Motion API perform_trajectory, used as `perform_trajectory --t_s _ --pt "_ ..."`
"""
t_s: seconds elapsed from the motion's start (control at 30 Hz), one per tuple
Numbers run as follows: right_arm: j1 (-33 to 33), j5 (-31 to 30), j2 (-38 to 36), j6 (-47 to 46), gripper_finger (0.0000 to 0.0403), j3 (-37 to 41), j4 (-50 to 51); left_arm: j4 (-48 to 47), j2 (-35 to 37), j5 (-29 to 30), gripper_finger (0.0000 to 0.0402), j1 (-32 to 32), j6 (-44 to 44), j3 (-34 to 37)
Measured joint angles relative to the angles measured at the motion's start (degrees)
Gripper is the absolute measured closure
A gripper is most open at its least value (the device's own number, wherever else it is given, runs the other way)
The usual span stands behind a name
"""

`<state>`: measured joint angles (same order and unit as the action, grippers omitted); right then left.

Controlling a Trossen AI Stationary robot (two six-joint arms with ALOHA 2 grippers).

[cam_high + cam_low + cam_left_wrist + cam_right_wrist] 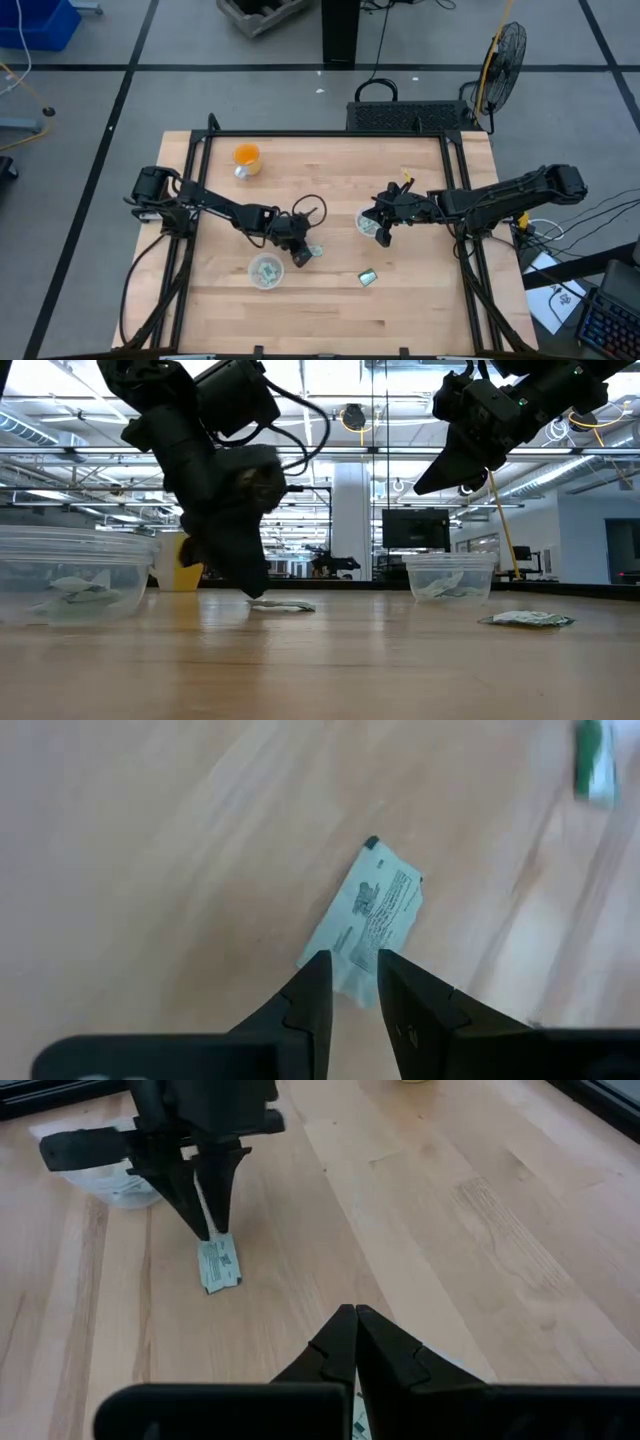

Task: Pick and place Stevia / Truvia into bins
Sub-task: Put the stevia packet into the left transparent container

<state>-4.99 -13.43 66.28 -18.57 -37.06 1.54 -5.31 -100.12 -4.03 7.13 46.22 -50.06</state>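
Left arm reaches from the table's left edge toward the middle, wrist bent steeply down. Left gripper (303, 255) has its tips down at the wooden table (330, 305), fingers (312, 990) a narrow gap apart, straddling the near end of a pale green packet (372, 920) that lies flat on the wood. Cannot tell whether the fingers actually pinch it; the packet looks flat, not lifted. In the low view the gripper tips touch down right beside the packet's end.

Right arm comes in from the right edge, held up off the table, gripper (383, 232) hanging over the right cup (369, 222). Its fingers are pressed together, nothing between them. Right cup holds a few packets.

Left cup (266, 271) sits nearer the front edge, just in front of the left gripper, also with packets inside. A darker green packet (367, 277) lies loose on the table, in front of the right cup, apart from both grippers. Orange cup (246, 156) stands near the back left, well apart from the rest.
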Motion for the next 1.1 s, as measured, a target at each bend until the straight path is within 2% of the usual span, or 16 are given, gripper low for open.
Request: perform_trajectory --t_s 0.1,0.2,0.6,0.77,0.97,1.1 --pt "0.0 0.0 0.0 0.0 0.0403 -0.02 0.0 0.12 0.0 2.66 0.0314 0.11 -16.77 0.0" --pt "0.0 0.0 0.0 0.0 0.0403 -0.02 0.0 1.06 0.0 3.02 0.0314 0.11 -25.84 0.0" --pt "0.0 -0.02 0.0 1.31 0.0403 -0.02 -0.02 0.48 -1.26 1.77 0.0314 2.49 -35.27 -0.06" --pt "0.01 -0.02 -0.02 1.31 0.0403 -0.03 -0.02 1.95 -3.94 4.58 0.0314 2.81 -35.32 -0.28" --pt "0.0 -0.02 -0.02 1.31 0.0403 -0.04 -0.02 2.02 -4.9 5.31 0.0314 2.8 -35.56 -0.3" --pt "0.02 -0.02 -0.02 1.31 0.0403 -0.04 -0.02 2.19 -4.92 5.37 0.0335 2.8 -35.4 -0.24"
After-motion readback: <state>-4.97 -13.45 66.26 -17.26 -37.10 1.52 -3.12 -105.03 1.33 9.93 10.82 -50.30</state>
